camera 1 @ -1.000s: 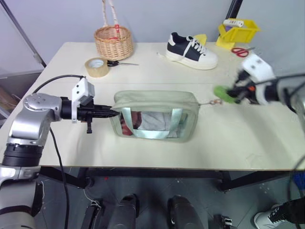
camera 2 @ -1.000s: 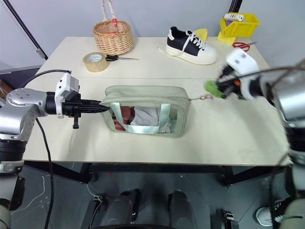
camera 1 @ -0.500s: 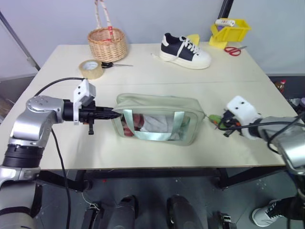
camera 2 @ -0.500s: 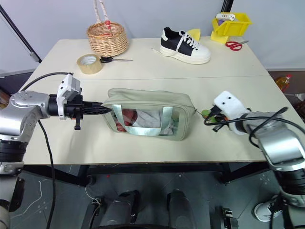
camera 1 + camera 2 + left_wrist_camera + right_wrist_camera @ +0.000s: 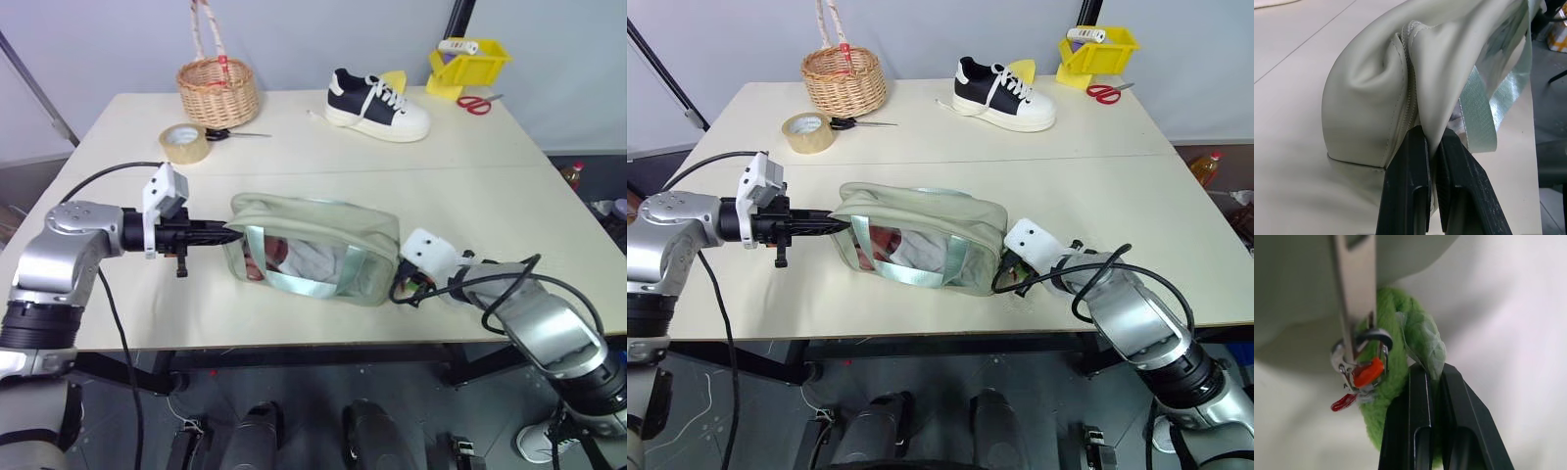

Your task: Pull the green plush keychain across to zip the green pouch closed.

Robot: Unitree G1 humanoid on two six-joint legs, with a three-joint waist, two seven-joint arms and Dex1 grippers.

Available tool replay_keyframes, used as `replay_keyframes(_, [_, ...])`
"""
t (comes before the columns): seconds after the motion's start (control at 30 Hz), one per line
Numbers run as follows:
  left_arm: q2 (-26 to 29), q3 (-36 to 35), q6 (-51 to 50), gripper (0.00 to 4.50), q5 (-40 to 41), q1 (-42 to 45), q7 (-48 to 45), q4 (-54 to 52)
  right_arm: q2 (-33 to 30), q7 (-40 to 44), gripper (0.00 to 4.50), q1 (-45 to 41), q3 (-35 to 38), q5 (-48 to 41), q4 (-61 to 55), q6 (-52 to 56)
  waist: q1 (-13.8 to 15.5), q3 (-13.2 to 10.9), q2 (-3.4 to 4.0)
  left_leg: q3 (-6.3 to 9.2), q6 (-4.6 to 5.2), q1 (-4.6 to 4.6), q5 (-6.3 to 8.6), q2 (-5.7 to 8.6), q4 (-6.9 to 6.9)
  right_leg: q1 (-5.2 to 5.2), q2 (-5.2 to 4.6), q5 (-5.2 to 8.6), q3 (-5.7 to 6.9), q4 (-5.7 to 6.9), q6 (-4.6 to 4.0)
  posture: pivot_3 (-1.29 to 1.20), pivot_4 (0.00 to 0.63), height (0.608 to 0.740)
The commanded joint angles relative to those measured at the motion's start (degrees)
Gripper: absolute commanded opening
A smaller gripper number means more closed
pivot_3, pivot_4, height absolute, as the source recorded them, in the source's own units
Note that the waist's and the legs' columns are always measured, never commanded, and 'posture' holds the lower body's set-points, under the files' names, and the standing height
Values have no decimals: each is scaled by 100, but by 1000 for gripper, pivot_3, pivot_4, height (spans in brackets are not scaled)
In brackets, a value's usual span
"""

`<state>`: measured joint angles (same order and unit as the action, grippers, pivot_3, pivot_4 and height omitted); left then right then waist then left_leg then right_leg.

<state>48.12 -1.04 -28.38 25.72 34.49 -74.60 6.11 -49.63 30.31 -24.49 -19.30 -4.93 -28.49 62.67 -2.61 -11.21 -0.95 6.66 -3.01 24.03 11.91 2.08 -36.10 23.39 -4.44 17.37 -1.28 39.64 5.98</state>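
The green pouch (image 5: 313, 243) lies mid-table, with its clear window and straps facing me. My left gripper (image 5: 229, 235) is shut on the fabric at the pouch's left end; the left wrist view shows the pinch (image 5: 1431, 136) right beside the zip seam. My right gripper (image 5: 400, 290) sits low at the pouch's right end, close to the tabletop. In the right wrist view it (image 5: 1432, 373) is shut on the green plush keychain (image 5: 1393, 328), which hangs by a metal clasp from the flat zipper pull (image 5: 1354, 284).
A wicker basket (image 5: 218, 90), a tape roll (image 5: 183, 143) and black scissors (image 5: 240, 133) stand at the back left. A sneaker (image 5: 377, 103), a yellow bin (image 5: 468, 61) and red scissors (image 5: 477, 103) are at the back right. The table's front edge (image 5: 294, 345) runs just below the pouch.
My right gripper has swung down and leftward with the keychain, from out right of the pouch to its right end. The pouch's right end has sagged. The left gripper has held still.
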Motion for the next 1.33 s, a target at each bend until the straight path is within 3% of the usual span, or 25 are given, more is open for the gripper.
replay_keyframes(0.03, [37, -162, -53, 0, 41, -18, 101, -32, -114, 60, 52, 23, -268, 257, 52, -201, 2, 0, 0, 0, 0, 0, 0, 0, 0, -1, -1, 0, 0, -1, 0, 0, 150, 695])
replay_keyframes(0.27, [38, -166, -62, 0, 83, -59, 134, -97, 162, 276, 52, -345, 669, -100, 304, 9, 13, 0, 0, 0, 0, 1, 0, -1, 0, -2, -2, -1, 0, -4, 1, 0, 150, 695])
replay_keyframes(0.37, [52, -151, -74, 0, 115, -29, 143, -120, 225, 556, 1069, -733, 1334, -533, 463, 247, 13, 0, 0, 1, 0, 6, 0, -1, 0, -1, -6, -1, 1, -8, 1, 0, 150, 695])
replay_keyframes(0.57, [14, -135, -223, 0, 254, 36, 150, -273, 1, 1469, 4103, -1368, 2582, -1727, 455, 697, 23, -1, 1, 2, 1, 13, 1, 1, 3, -1, -9, -1, 5, -19, 3, 0, 150, 695])
replay_keyframes(0.6, [20, -156, -295, 368, 289, 60, 162, -275, -109, 1646, 4498, -1359, 2745, -1894, 445, 650, 25, -1, 0, 2, 2, 15, 1, 1, 5, -1, -10, -1, 6, -21, 3, 0, 150, 695])
replay_keyframes(0.67, [87, -236, -466, 1107, 422, 102, 105, -303, -341, 1918, 4500, -1286, 3023, -2129, 480, 518, 37, -1, 0, 3, 6, 21, 3, 2, 5, -1, -13, -1, 11, -28, 3, 0, 150, 695])
replay_keyframes(0.87, [639, -578, -720, 4192, 859, 110, -532, -333, -909, 2752, 4500, -1019, 3683, -2803, 684, 44, 5, -3, 0, 2, 6, 30, 4, 3, 3, 4, -15, -1, 12, -31, 4, 0, 150, 695])
replay_keyframes(0.9, [724, -620, -738, 4434, 898, 117, -609, -305, -964, 2829, 4500, -991, 3752, -2895, 711, 4, 0, -4, 0, 1, 7, 29, 4, 2, 5, 6, -14, -1, 12, -32, 4, 0, 150, 695])
replay_keyframes(1.1, [1216, -875, -472, 4434, 841, 285, -952, 132, -1345, 3386, 4500, -391, 4209, -3380, 497, -275, 32, -5, 2, 1, 7, 28, 4, 1, 6, 4, -16, -1, 14, -33, 3, 0, 150, 695])
replay_keyframes(1.33, [1178, -915, -578, 4434, 1069, 334, -1159, 140, -1495, 3397, 4500, 177, 4191, -3401, 280, -714, 48, -5, 1, -1, 7, 32, 4, 2, 1, 2, -21, -1, 13, -42, 3, 0, 150, 695])
